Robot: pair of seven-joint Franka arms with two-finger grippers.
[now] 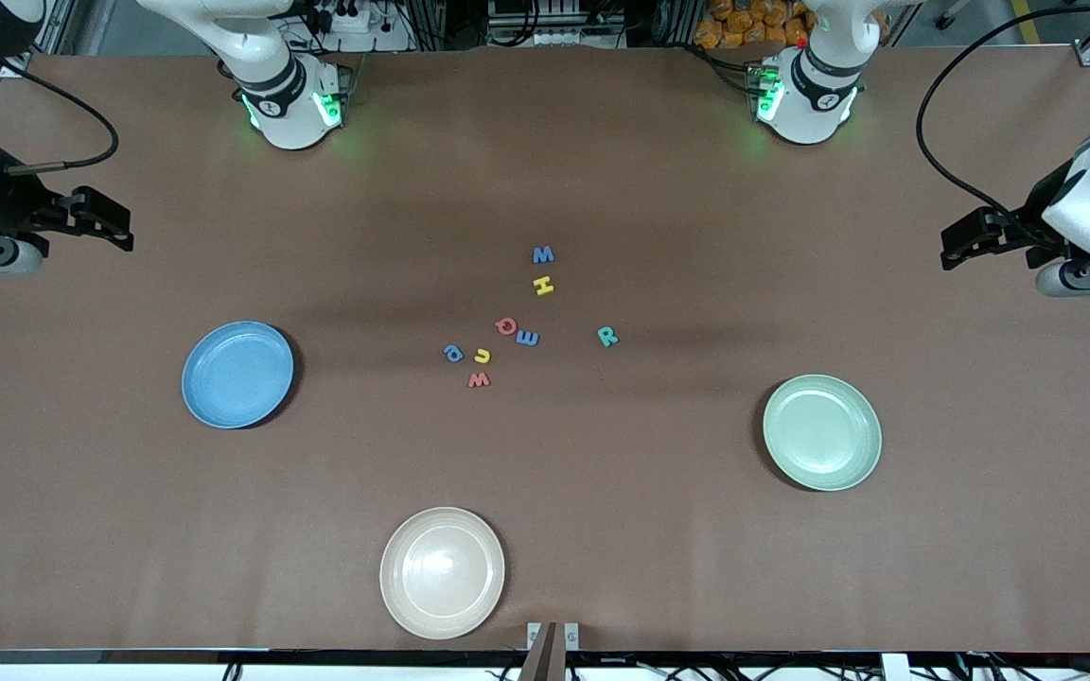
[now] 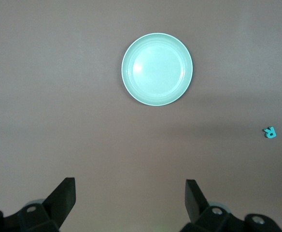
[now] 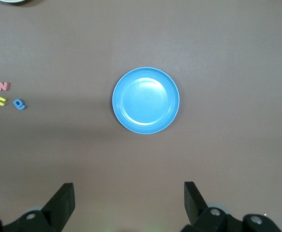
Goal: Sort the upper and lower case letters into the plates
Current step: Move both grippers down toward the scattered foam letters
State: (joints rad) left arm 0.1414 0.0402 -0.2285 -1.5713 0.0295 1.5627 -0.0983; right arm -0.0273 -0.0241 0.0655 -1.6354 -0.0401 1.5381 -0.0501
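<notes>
Several small toy letters lie in a loose cluster mid-table: a blue one [image 1: 543, 253], yellow H [image 1: 543, 286], red Q [image 1: 505, 326], another blue one [image 1: 527, 338], teal R [image 1: 607, 336], a blue one [image 1: 452, 353], yellow u [image 1: 483, 356] and red w [image 1: 479, 379]. The sky blue plate [image 1: 237, 374] sits toward the right arm's end, the mint green plate [image 1: 821, 432] toward the left arm's end. Both plates hold nothing. My right gripper [image 1: 124, 227] hangs open over bare table at its end of the table. The left gripper [image 1: 950, 248] is open over its own end.
A cream-beige plate [image 1: 442, 571] lies near the table's front edge, nearer the front camera than the letters. The right wrist view shows the blue plate [image 3: 146, 100] and some letters [image 3: 2, 86]; the left wrist view shows the green plate [image 2: 157, 69] and the teal R [image 2: 270, 131].
</notes>
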